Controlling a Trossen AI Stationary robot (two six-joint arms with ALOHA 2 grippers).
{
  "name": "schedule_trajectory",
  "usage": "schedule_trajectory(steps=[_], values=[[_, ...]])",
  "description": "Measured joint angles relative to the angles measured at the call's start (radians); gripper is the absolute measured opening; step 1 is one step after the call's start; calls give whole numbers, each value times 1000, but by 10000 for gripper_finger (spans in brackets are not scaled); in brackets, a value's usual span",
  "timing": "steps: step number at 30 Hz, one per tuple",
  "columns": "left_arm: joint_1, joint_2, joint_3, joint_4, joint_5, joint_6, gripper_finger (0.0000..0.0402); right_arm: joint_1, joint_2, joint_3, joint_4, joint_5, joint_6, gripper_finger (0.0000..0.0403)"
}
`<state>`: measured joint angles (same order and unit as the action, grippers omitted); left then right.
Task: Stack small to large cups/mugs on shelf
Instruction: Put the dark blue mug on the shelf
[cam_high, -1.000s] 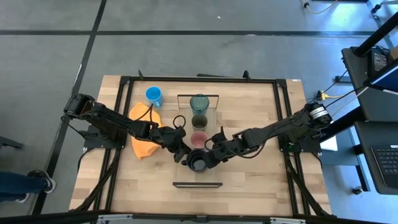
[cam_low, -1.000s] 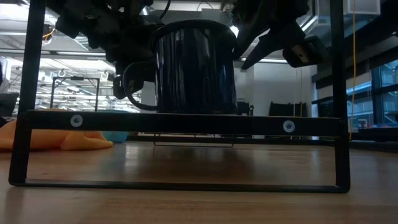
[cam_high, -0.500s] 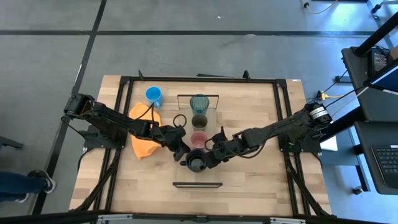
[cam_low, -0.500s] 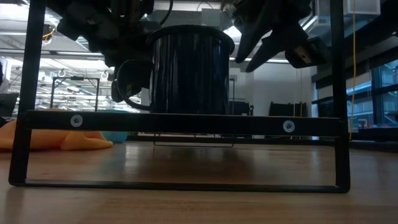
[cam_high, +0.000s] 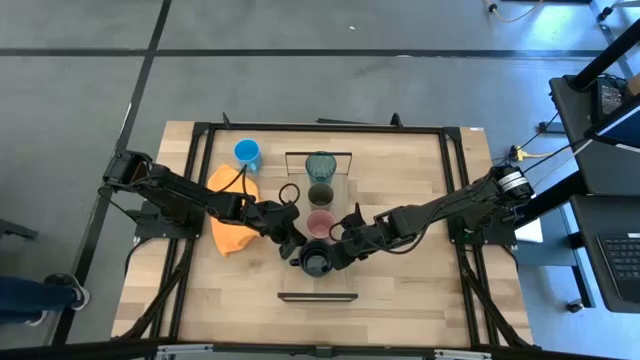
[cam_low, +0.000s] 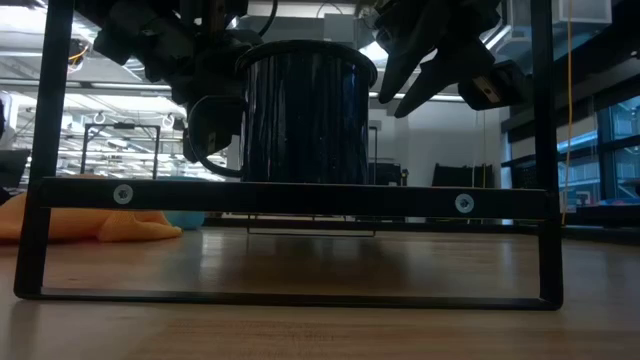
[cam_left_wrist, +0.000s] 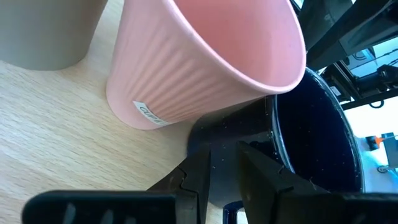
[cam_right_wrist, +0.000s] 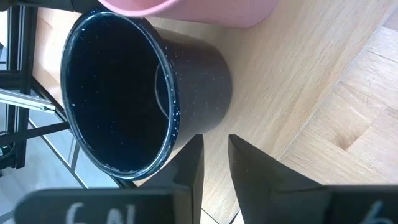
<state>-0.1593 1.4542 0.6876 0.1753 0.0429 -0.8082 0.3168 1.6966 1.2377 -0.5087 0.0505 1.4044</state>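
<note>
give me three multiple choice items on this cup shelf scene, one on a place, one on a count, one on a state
1. Where is the bright blue mug?
A. on the table beside the orange cloth
B. on the shelf
C. inside the black mug

2. How many cups stand on the shelf?
A. two
B. four
C. five

3. How does the black mug stand?
A. tipped on its side
B. upside down
C. upright, mouth up

Answers:
1 A: the high view shows it off the shelf, near the cloth.
2 B: teal tumbler, olive cup, pink cup and black mug stand in a row.
3 C: the right wrist view shows its open mouth.
</note>
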Motion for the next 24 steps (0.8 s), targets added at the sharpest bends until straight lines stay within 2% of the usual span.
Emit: schedule_trajectory(steps=[24], values=[[-14, 0, 0, -89, -29, 6, 69, 4, 0, 0, -26, -21, 5, 76]])
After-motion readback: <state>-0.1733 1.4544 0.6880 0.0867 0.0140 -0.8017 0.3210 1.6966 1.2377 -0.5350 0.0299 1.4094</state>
